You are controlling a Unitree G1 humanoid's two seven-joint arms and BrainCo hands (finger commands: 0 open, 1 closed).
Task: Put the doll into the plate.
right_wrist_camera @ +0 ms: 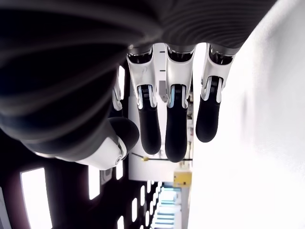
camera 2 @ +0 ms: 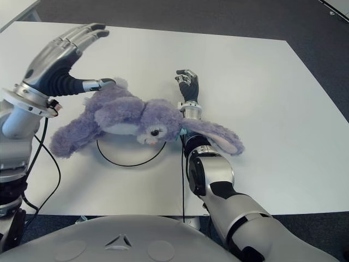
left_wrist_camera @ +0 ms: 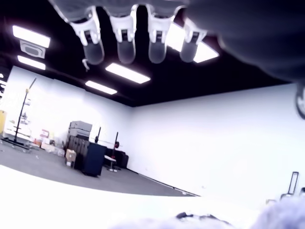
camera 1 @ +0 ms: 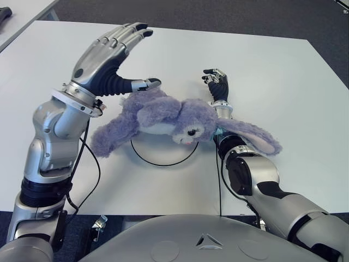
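Note:
The purple plush rabbit doll [camera 1: 163, 114] lies on its side in the middle of the white table [camera 1: 272, 71]. Its body covers the upper half of the white plate, of which the lower half [camera 1: 163, 164] shows below it. One long ear [camera 1: 251, 136] drapes over my right forearm. My left hand [camera 1: 139, 60] hovers open over the doll's rear end, fingers spread, thumb tip close to the fur, holding nothing. My right hand [camera 1: 217, 82] shows just beyond the doll's head, its fingers [right_wrist_camera: 175, 121] half curled and empty. A blur of purple fur [left_wrist_camera: 281, 214] shows in the left wrist view.
A second white table [camera 1: 22, 16] with a dark object [camera 1: 4, 12] on it stands at the far left. Black cables [camera 1: 90, 164] hang along my left arm near the table's front edge. Dark floor lies beyond the far edge.

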